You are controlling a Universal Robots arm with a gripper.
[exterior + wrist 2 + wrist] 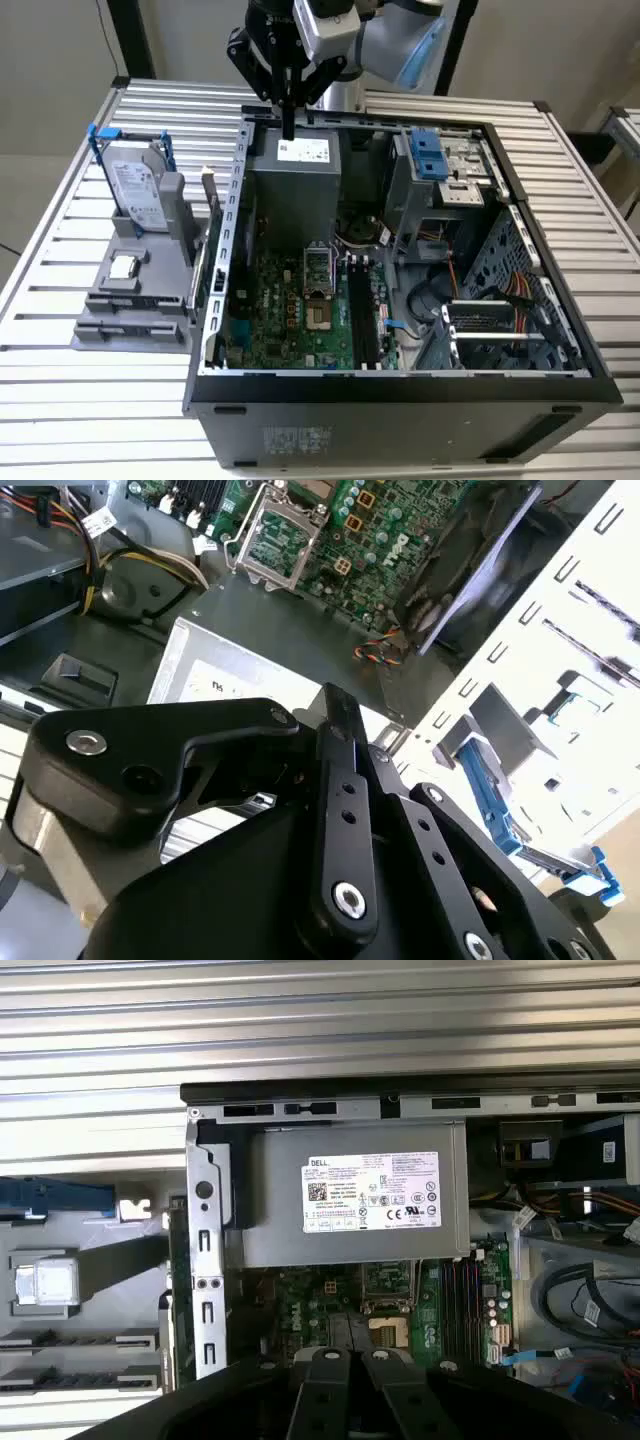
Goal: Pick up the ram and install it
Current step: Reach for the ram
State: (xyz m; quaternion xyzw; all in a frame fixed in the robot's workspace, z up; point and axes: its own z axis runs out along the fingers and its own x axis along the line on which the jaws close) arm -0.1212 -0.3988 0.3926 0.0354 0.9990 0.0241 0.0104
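One black two-finger gripper (288, 122) hangs over the back edge of the open black computer case (400, 388), directly above the grey metal power supply box with a white label (293, 180). The fingers look pinched together with nothing between them. The first wrist view agrees: the gripper (357, 1360) has both tips side by side and is carrying nothing.

The ram (209, 205), a long thin dark circuit-board stick, sits on edge in the grey plastic fixture (125, 300) outside the case, just beside the case wall on the exterior view's left. It is not installed. In the first wrist view it shows as a dark strip (178, 1260) along that wall. The gripper is well apart from it.

A silver hard drive in a blue bracket (135, 185) stands in the same fixture, farther toward the exterior view's left. A large green motherboard (285, 315) lies on the case floor, with long black memory slots (362, 315) next to the processor socket. Everything sits on a ribbed metal table (90, 400).
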